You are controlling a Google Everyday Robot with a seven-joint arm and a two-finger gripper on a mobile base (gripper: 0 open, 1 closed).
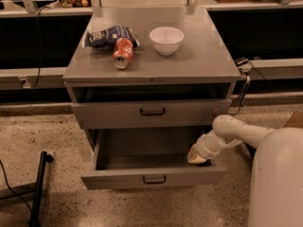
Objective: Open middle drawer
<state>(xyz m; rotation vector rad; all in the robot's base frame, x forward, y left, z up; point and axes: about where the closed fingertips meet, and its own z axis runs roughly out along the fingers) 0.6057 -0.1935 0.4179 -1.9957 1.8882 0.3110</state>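
The middle drawer [118,178] stands pulled far out of the grey cabinet, its inside bare, with a small black bar handle [154,179] on its flat front. Above it another grey drawer [109,114] with a black handle sits nearly closed, a dark gap over it. My gripper [196,155] reaches in from the right on a white arm [236,132]. Its tip is inside the open drawer, against the right side wall just behind the front panel.
On the cabinet top [199,60] lie a blue snack bag [106,36], a red can [122,52] on its side and a white bowl [166,39]. A black stand leg [39,188] crosses the floor at left. Cables hang at right [244,86].
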